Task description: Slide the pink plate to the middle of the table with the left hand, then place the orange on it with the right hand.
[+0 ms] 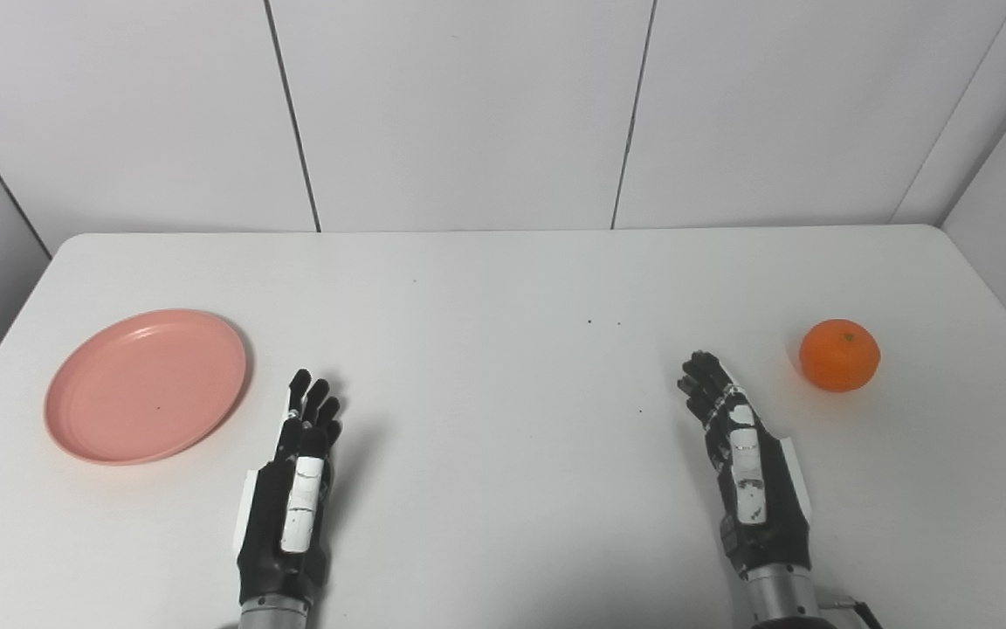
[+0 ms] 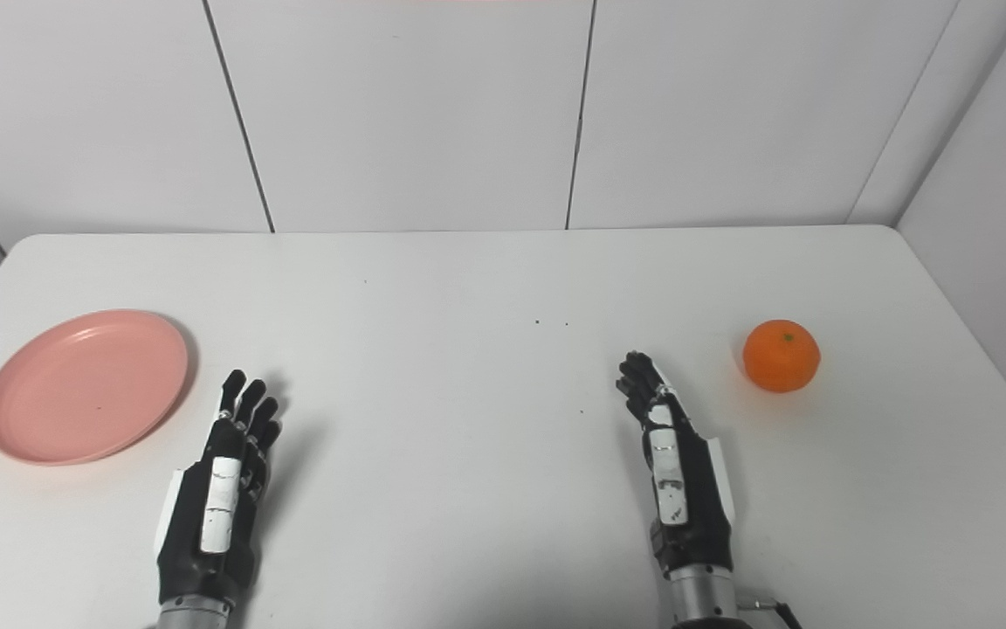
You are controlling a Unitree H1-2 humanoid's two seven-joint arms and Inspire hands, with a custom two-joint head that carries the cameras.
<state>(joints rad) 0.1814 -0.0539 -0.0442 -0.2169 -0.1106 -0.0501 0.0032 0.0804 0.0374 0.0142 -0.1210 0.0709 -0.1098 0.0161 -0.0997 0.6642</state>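
**Both hands empty, plate and orange untouched**

I start at the left hand [image 1: 289,489]: its fingers [image 1: 313,411] are stretched forward, lying close side by side with only thin gaps, and they pinch nothing. The hand sits edge-on, palm turned toward the middle of the table [image 1: 503,489], so I cannot tell how the thumb lies. From what I see it hangs low over the surface; I cannot tell whether it touches.

The right hand [image 2: 678,472] mirrors it. Its fingers [image 2: 638,384] are also extended and bunched together, slightly curled at the tips, closed on nothing. This hand too stands on edge with its back facing outward.

I place everything against the plate [image 1: 147,386]. It is pink, round and shallow, lying flat at the table's left side, well short of the middle. The left hand is just right of the plate and nearer to me, its fingertips level with the plate's near half and clear of the rim. The right hand is far to the right of the plate, across the bare centre of the table. The orange [image 2: 781,355] sits farther right again, close to the table's right edge and about level with the plate's middle. It rests on the tabletop, apart from the right fingertips, which lie just left of it and a bit nearer to me.

Behind the plate, the table's far edge meets a white panelled wall [image 1: 468,114].
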